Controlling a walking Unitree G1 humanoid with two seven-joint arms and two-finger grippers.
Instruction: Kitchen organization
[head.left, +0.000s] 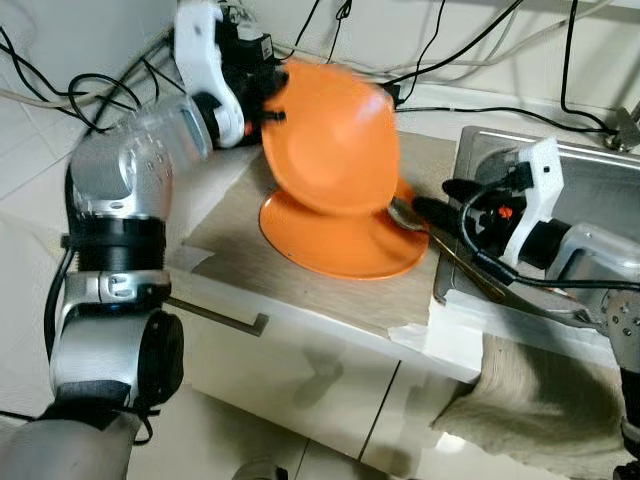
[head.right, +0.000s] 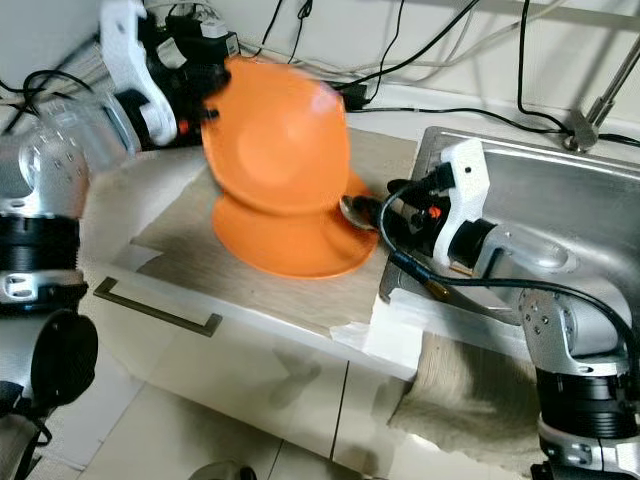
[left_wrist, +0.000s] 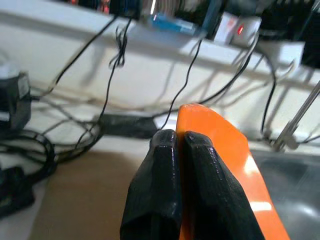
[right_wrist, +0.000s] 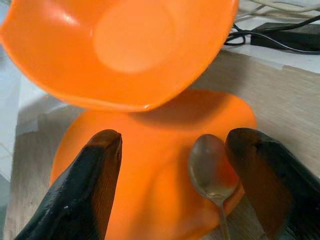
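Holding orange bowl (head.left: 335, 135) pinched by left gripper (left_wrist: 181, 150) above plate (head.left: 340, 240); right gripper (right_wrist: 172, 165) spread around spoon (right_wrist: 210, 172), ungrasped; sorting barely started.

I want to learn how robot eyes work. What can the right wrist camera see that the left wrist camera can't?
The right wrist view takes in the inside of the orange bowl, the orange plate under it, a spoon with its bowl resting on the plate, and the open right gripper. The left wrist view has the left gripper pinching the bowl's rim, tangled black cables along the wall, and the metal sink. Both share the orange bowl and the wooden counter.
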